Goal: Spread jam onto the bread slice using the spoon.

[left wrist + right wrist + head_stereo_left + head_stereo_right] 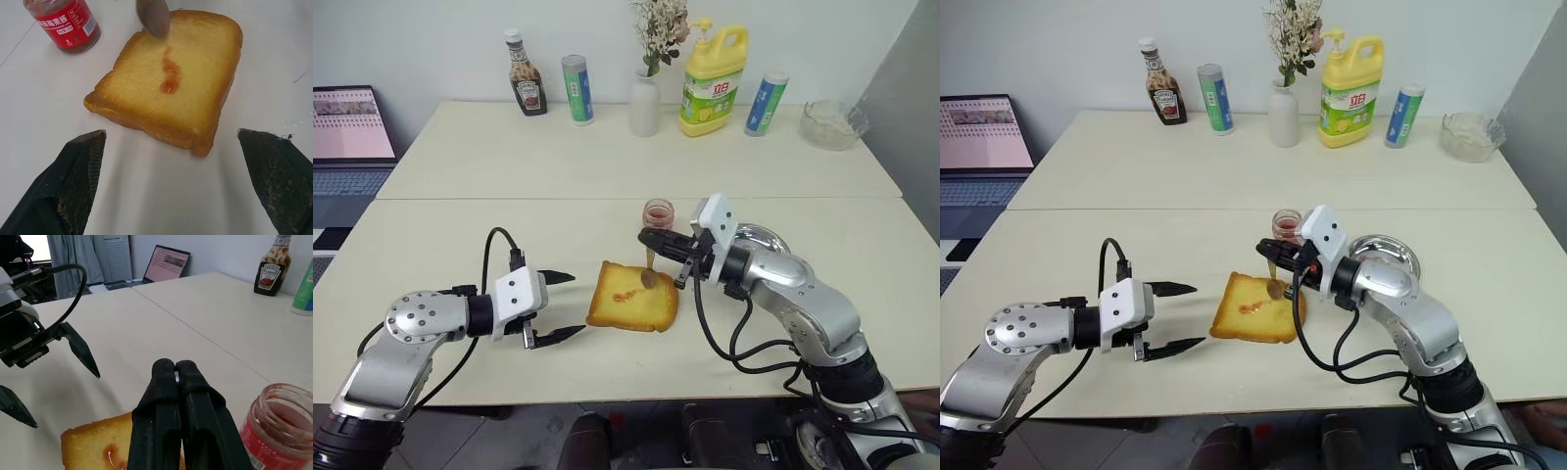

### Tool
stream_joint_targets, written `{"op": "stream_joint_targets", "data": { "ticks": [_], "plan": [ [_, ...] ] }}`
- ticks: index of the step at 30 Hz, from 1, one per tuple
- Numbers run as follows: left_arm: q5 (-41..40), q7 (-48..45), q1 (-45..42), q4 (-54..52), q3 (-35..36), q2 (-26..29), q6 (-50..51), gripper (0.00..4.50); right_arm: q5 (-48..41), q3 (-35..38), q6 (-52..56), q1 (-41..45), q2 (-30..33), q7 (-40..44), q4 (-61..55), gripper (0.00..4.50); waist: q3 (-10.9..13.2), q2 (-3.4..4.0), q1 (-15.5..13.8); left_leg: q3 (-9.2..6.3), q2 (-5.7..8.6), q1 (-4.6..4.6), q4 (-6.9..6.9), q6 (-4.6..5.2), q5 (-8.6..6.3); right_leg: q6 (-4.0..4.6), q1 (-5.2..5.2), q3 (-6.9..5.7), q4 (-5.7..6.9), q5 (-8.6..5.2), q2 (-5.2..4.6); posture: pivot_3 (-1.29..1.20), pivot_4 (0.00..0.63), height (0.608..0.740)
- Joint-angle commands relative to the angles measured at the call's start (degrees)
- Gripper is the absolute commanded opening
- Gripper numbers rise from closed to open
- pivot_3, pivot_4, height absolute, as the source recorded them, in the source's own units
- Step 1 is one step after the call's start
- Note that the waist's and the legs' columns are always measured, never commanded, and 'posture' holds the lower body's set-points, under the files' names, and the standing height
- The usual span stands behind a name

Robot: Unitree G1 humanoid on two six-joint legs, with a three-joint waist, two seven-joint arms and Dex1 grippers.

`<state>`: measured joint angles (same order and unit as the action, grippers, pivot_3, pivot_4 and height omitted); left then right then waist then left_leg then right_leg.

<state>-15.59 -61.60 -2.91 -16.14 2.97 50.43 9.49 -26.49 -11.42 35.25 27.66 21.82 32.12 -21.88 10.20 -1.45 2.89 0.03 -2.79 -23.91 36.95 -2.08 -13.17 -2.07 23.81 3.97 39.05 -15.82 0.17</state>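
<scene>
Cream counter (460, 225): near its front edge, left end effector (553, 306) spread wide, empty, just left of bread slice (633, 298). Right end effector (658, 244) clenched on spoon (649, 273) (handle upright, bowl touching the slice's far side), so it's nearer. Small jam smear mid-slice; jam (658, 211) jar just behind.

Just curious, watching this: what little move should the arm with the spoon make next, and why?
Probably drag the spoon sideways across the bread slice: its bowl rests near the far edge, and the jam is only a thin streak, most of the top bare.
</scene>
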Motion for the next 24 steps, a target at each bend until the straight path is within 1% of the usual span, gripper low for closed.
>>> {"op": "stream_joint_targets", "data": {
  "ticks": [1, 4, 8, 13, 17, 21, 24],
  "plan": [
    [-0.4, 0.4, -1.2, -1.3, 0.6, 0.0, -0.2, 4.5, -6.1, 7.5, 4.4, -0.7, -3.2, -4.6, -2.8, 0.02, 0.0, -0.01, 0.0, -0.01, 0.0, 0.0, 0.01, 0.0, 0.0, 0.0, -0.01, 0.0, 0.0, 0.0, 0.0, 0.0, 0.15, 0.74],
    [-0.6, 0.5, -1.4, -1.2, 0.7, -0.1, 0.2, 4.5, -12.6, 13.3, 10.8, -2.1, -7.8, -10.7, -2.6, 0.02, 0.0, -0.02, 0.0, -0.02, 0.0, 0.01, 0.0, 0.0, 0.0, 0.0, -0.04, -0.01, 0.0, 0.0, 0.0, 0.0, 0.15, 0.74],
    [-1.4, 0.6, -2.3, -1.2, 0.9, -0.2, 1.4, 4.5, -24.0, 20.4, 19.2, -6.2, -16.7, -21.6, -2.0, 0.02, 0.0, -0.04, 0.0, -0.05, -0.02, 0.01, -0.01, 0.0, 0.0, 0.01, -0.05, -0.02, 0.02, 0.01, 0.0, 0.0, 0.15, 0.74],
    [-2.5, 0.4, -3.9, -1.2, 1.2, -0.1, 3.1, 4.5, -31.0, 22.5, 22.8, -9.7, -23.7, -29.3, -1.4, 0.02, 0.0, -0.05, 0.2, 0.0, -0.01, 0.02, -0.01, 0.0, 0.0, 0.01, -0.03, 0.02, 0.04, 0.01, 0.0, 0.0, 0.15, 0.74],
    [-2.6, -0.2, -4.7, -0.7, 0.7, 0.0, 3.1, 4.5, -30.1, 21.9, 21.3, -10.7, -27.5, -32.3, 2.2, 0.02, 0.0, -0.05, 0.2, -0.03, -0.01, 0.03, -0.01, 0.0, 0.0, 0.0, -0.04, 0.0, 0.03, 0.0, 0.01, 0.0, 0.15, 0.74],
    [-2.6, -0.9, -5.5, -0.3, 0.3, 0.0, 3.3, 4.5, -29.2, 21.6, 19.3, -9.7, -30.8, -34.0, 7.2, 0.02, 0.0, -0.05, 0.2, 0.0, 0.0, 0.02, -0.01, 0.0, 0.0, 0.0, -0.04, 0.01, 0.01, 0.0, 0.0, 0.0, 0.15, 0.74],
    [-2.8, -1.4, -6.1, -0.4, -0.1, 0.1, 3.7, 4.5, -28.9, 20.9, 17.4, -8.8, -31.6, -34.1, 9.9, 0.02, 0.0, -0.04, 0.3, -0.01, -0.01, 0.03, -0.01, 0.0, 0.0, 0.0, -0.04, 0.0, 0.03, 0.0, 0.01, 0.0, 0.15, 0.74]
  ]
}}
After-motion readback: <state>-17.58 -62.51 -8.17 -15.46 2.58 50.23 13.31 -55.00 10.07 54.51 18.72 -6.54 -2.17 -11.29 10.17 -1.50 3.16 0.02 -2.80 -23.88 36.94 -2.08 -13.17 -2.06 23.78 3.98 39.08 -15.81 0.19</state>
